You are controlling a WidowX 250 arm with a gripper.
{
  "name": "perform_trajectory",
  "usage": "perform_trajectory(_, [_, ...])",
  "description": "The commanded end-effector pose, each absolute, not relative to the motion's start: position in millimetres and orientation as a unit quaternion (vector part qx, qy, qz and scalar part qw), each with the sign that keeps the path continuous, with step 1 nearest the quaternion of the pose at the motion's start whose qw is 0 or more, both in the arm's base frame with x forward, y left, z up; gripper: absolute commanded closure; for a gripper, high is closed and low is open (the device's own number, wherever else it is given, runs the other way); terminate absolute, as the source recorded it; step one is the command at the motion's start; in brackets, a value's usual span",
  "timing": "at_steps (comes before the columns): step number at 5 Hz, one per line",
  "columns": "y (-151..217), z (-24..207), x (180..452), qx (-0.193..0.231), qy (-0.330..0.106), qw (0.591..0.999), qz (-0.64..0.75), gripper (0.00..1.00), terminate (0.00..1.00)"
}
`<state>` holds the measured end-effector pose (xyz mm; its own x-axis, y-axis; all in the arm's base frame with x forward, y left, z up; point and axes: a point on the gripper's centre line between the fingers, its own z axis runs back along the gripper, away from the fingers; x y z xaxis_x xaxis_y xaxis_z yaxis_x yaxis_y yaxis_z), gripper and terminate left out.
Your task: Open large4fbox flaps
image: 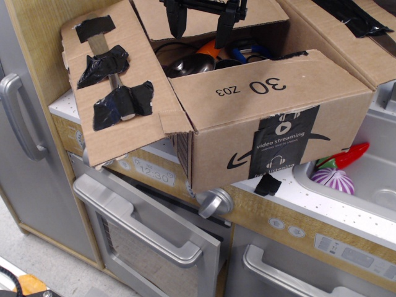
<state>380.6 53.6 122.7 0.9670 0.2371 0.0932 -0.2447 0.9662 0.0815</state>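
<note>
The large4fbox sits on the toy kitchen counter, its front face showing the black smile arrow and "video streaming" tape. The flap with black tape lumps is folded out to the left. The flap printed "30 Z03" slopes up over the front of the opening. The flap with black tape strips lies out to the upper right. The back flap stands behind the gripper. My gripper hangs over the open box near its back edge, its black fingers apart and holding nothing.
Dark, orange and blue items lie inside the box. A sink at the right holds a red toy and a purple striped ball. Below are the oven door handle and a silver knob, and at the left is the fridge handle.
</note>
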Motion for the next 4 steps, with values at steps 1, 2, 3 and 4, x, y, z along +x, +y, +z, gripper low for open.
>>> perform_trajectory(1, [54, 123, 381, 0.046, -0.041, 0.991, 0.122, 0.0, 0.0])
perform_trajectory(2, [54, 117, 386, 0.014, -0.001, 0.987, 0.163, 0.0, 0.0])
perform_trajectory(3, [49, 111, 386, 0.01, -0.003, 0.982, 0.189, 0.0, 0.0])
perform_trajectory(4, [38, 103, 377, -0.033, 0.014, 0.976, 0.213, 0.0, 0.0])
